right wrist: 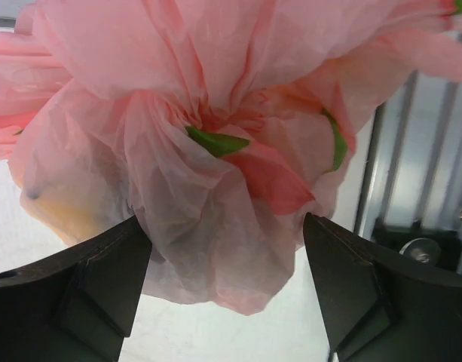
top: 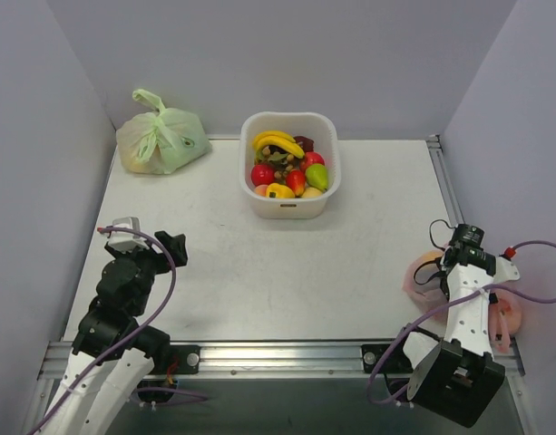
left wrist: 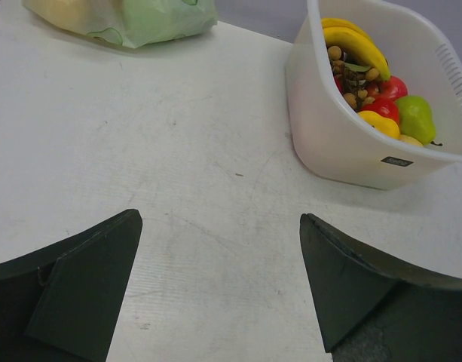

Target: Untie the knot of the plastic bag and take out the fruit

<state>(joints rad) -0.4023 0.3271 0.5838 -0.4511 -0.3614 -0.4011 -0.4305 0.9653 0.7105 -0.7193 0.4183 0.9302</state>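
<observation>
The pink plastic bag (top: 420, 273) lies at the table's right edge, mostly hidden under my right arm. In the right wrist view it (right wrist: 178, 83) fills the frame, its folds gathering into a twisted pucker, the knot (right wrist: 229, 113). Fruit shows through the plastic: a yellow-orange one (right wrist: 65, 215); the reddish-pink patch and green leaf are printed on the bag. My right gripper (right wrist: 227, 222) is open, with a lobe of the bag hanging between its jaws; it shows in the top view (top: 448, 261) too. My left gripper (top: 151, 237) is open and empty over bare table (left wrist: 219, 219).
A white basket (top: 287, 207) of mixed fruit stands at the back centre and shows in the left wrist view (left wrist: 344, 143). A tied pale green bag (top: 161, 140) lies at the back left (left wrist: 140, 19). A metal rail (top: 445, 190) runs along the right edge; walls enclose the table.
</observation>
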